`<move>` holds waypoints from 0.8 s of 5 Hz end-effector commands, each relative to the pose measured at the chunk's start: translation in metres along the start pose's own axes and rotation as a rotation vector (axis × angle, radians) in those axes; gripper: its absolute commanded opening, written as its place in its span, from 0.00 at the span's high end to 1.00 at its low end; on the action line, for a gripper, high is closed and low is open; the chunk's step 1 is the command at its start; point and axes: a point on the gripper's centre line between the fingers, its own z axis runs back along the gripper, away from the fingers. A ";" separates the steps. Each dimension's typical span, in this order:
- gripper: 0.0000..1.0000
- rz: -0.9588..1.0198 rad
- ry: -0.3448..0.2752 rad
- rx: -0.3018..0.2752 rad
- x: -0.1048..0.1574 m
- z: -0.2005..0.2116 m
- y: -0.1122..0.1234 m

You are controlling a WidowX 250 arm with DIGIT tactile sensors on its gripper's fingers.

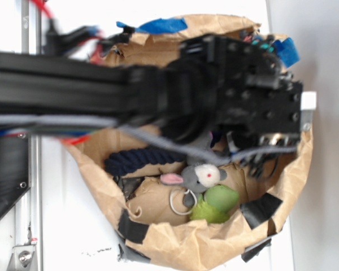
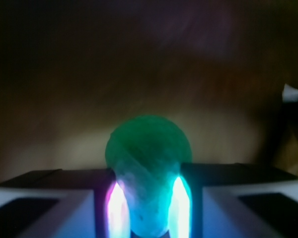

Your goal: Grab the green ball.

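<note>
The jaws stood closed in on either side of the green ball (image 2: 148, 148), their inner faces touching its flanks in the wrist view, with the lit pads (image 2: 117, 206) glowing pink on one side and cyan on the other where they met it. The gripper (image 2: 148, 208) therefore had the ball between its fingers, narrowed to the ball's width and no further. The ball sat low and central in that view, its upper half rising clear of the jaw tips; the ground beyond it was dark brown and out of focus (likely the bag's inside, though the blur left this unconfirmed). In the exterior view the black arm (image 1: 101, 90) reached across over the brown paper bag (image 1: 203, 243), and the gripper's body hid the ball entirely. Well apart from it, toward the bag's near side, lay the grey plush mouse (image 1: 200, 176), the lime-green plush toy (image 1: 216, 204) just beside it, and a dark blue rope (image 1: 138, 159). Judgement: the grasp step was done, contact made and the ball already being carried. The next move would call for holding the squeeze steady during the carry, since a round ball could slip out of flat pads.
</note>
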 end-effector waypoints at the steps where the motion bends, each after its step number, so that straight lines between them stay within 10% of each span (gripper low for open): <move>1: 1.00 -0.106 0.015 -0.060 -0.048 0.081 0.002; 4: 1.00 -0.122 0.060 -0.044 -0.071 0.095 0.008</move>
